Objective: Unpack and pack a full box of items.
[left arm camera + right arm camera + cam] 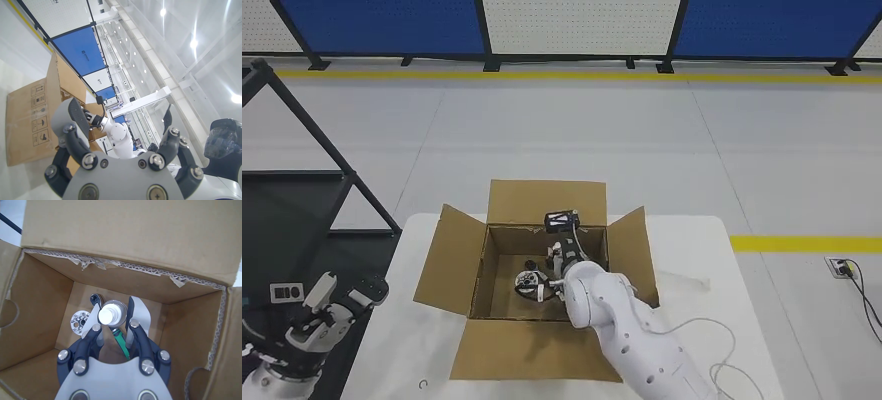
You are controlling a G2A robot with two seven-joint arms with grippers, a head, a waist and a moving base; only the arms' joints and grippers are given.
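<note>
The right pincer (113, 306) sits deep in the open brown cardboard box (122, 228) on the white bench (697, 245), its jaws closed against a clear bottle with a white cap (110, 316). The left pincer (121, 106) gapes wide, empty, off beside the bench, pointing upward.
</note>
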